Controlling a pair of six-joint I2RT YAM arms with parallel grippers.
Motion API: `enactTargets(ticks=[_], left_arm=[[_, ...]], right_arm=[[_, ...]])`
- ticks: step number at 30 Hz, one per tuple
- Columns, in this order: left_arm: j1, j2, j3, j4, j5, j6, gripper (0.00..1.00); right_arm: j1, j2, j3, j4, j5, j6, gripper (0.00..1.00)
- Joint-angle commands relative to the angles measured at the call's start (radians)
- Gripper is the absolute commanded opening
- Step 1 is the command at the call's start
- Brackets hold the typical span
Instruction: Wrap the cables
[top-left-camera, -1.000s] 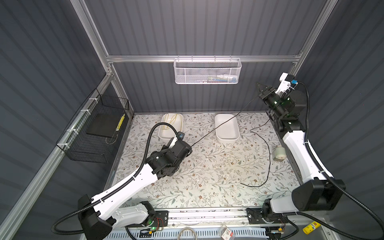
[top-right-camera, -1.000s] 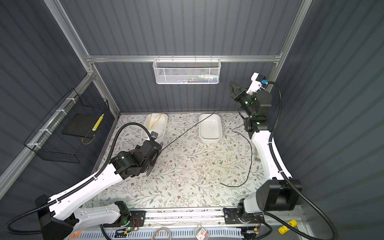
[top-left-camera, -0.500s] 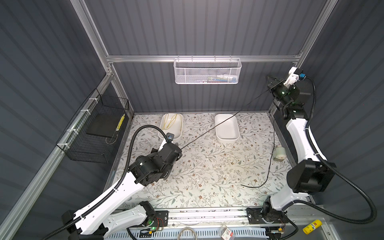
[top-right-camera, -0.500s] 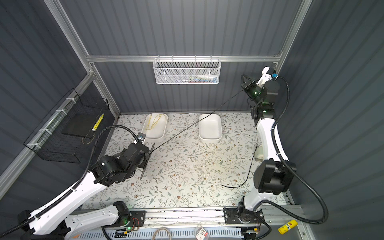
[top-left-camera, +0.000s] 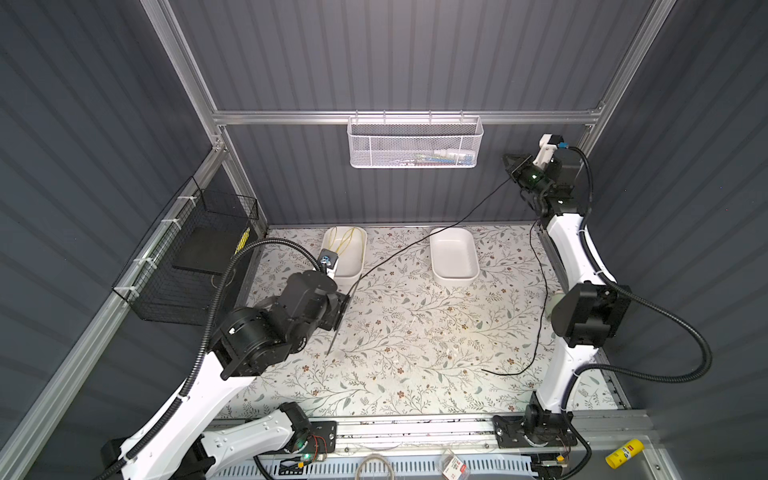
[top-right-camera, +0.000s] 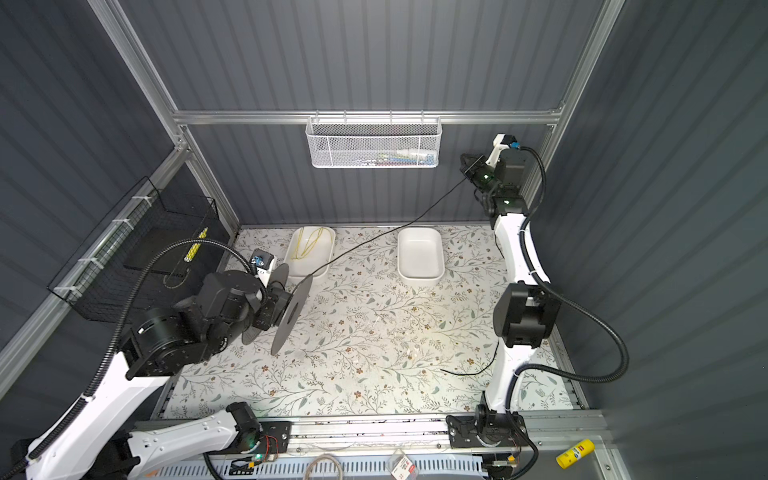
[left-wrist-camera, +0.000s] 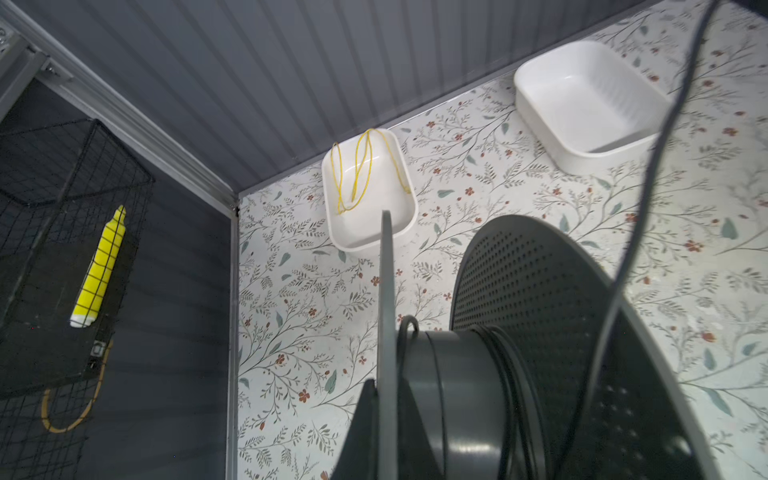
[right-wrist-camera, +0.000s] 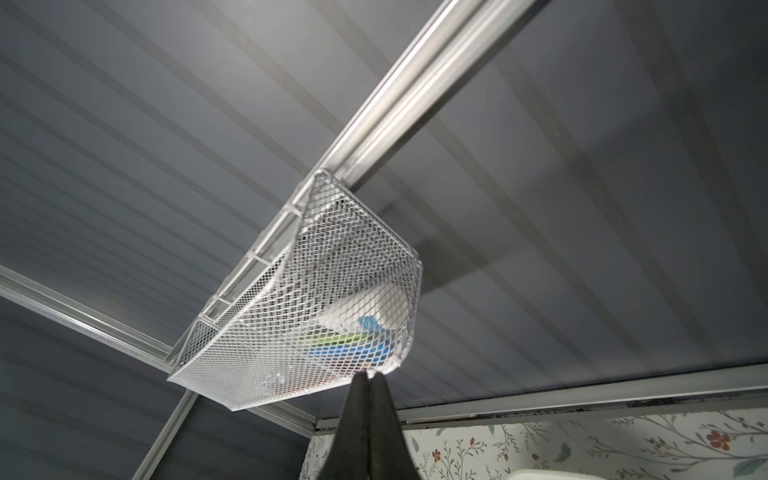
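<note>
Left gripper clamped on thin edge of spool flange. Grey discs, one perforated; glossy black hub, few turns of cable wound. Right gripper pinched shut on cable, raised near white mesh basket. Cable slopes down to spool; slack tail lies on floral mat, open mat between.

Left wrist view: cable blurred near the lens; spool and left gripper cut off at frame edge.
Right wrist view: right gripper cut off likewise. Mesh basket contents show white, blue and green through the mesh.
In a top view, lower right: cable passes behind right arm.
</note>
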Motion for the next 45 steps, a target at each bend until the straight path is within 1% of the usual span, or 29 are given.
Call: enactTargets(ticks=[1, 3, 7, 10, 13, 16, 18, 21, 24, 25, 28, 30, 32, 34, 36, 38, 39, 40, 42, 43, 44, 45], left_arm=[[-0.002, -0.015, 0.064, -0.027, 0.068, 0.041, 0.0], [-0.003, -0.022, 0.094, -0.029, 0.074, 0.03, 0.0], [-0.003, -0.02, 0.174, 0.012, 0.095, 0.014, 0.0], [-0.003, 0.02, 0.258, 0.056, 0.106, 0.013, 0.0], [-0.003, 0.074, 0.352, 0.108, 0.121, 0.016, 0.0], [-0.003, 0.106, 0.416, 0.224, 0.124, 0.014, 0.0], [-0.003, 0.109, 0.419, 0.319, 0.112, -0.001, 0.0], [-0.003, 0.131, 0.432, 0.421, 0.081, -0.006, 0.0], [-0.003, 0.158, 0.433, 0.522, 0.042, 0.002, 0.0], [-0.002, 0.166, 0.434, 0.562, 0.046, 0.006, 0.0], [-0.003, 0.206, 0.48, 0.619, 0.059, -0.003, 0.0], [-0.003, 0.23, 0.5, 0.657, 0.037, -0.02, 0.0], [-0.003, 0.246, 0.481, 0.731, -0.021, 0.004, 0.0], [-0.003, 0.264, 0.445, 0.819, -0.085, 0.075, 0.0], [-0.003, 0.287, 0.403, 0.918, -0.153, 0.202, 0.0], [0.004, 0.318, 0.362, 1.019, -0.245, 0.339, 0.0], [0.012, 0.336, 0.347, 1.062, -0.263, 0.391, 0.0], [0.025, 0.354, 0.336, 1.087, -0.278, 0.409, 0.0], [0.096, 0.389, 0.337, 1.059, -0.237, 0.352, 0.0], [0.132, 0.411, 0.347, 1.032, -0.237, 0.311, 0.0], [0.159, 0.435, 0.355, 1.007, -0.23, 0.292, 0.0], [0.18, 0.461, 0.356, 1.004, -0.246, 0.299, 0.0]], right_arm=[[-0.002, 0.051, 0.019, -0.061, 0.038, -0.046, 0.0], [-0.001, 0.052, -0.014, -0.048, 0.042, -0.049, 0.0], [0.016, 0.011, -0.142, 0.004, 0.06, -0.069, 0.0], [0.048, -0.045, -0.268, 0.045, 0.074, -0.108, 0.0], [0.077, -0.131, -0.424, 0.09, 0.136, -0.154, 0.0], [0.12, -0.216, -0.604, 0.163, 0.177, -0.173, 0.0], [0.164, -0.25, -0.669, 0.166, 0.202, -0.222, 0.0], [0.24, -0.307, -0.782, 0.188, 0.235, -0.26, 0.0], [0.329, -0.363, -0.917, 0.256, 0.282, -0.262, 0.0], [0.363, -0.369, -0.95, 0.268, 0.291, -0.268, 0.0], [0.453, -0.38, -1.009, 0.276, 0.342, -0.316, 0.0], [0.505, -0.402, -1.043, 0.285, 0.374, -0.341, 0.0], [0.571, -0.436, -1.084, 0.283, 0.404, -0.368, 0.0], [0.641, -0.483, -1.128, 0.296, 0.448, -0.401, 0.0], [0.71, -0.532, -1.153, 0.279, 0.489, -0.429, 0.0], [0.792, -0.596, -1.175, 0.25, 0.533, -0.47, 0.0], [0.826, -0.625, -1.18, 0.234, 0.55, -0.483, 0.0], [0.867, -0.655, -1.186, 0.213, 0.566, -0.506, 0.0], [0.942, -0.708, -1.195, 0.184, 0.626, -0.569, 0.0], [0.974, -0.74, -1.201, 0.168, 0.65, -0.59, 0.0], [0.997, -0.77, -1.203, 0.15, 0.67, -0.602, 0.0], [1.02, -0.804, -1.203, 0.13, 0.693, -0.61, 0.0]])
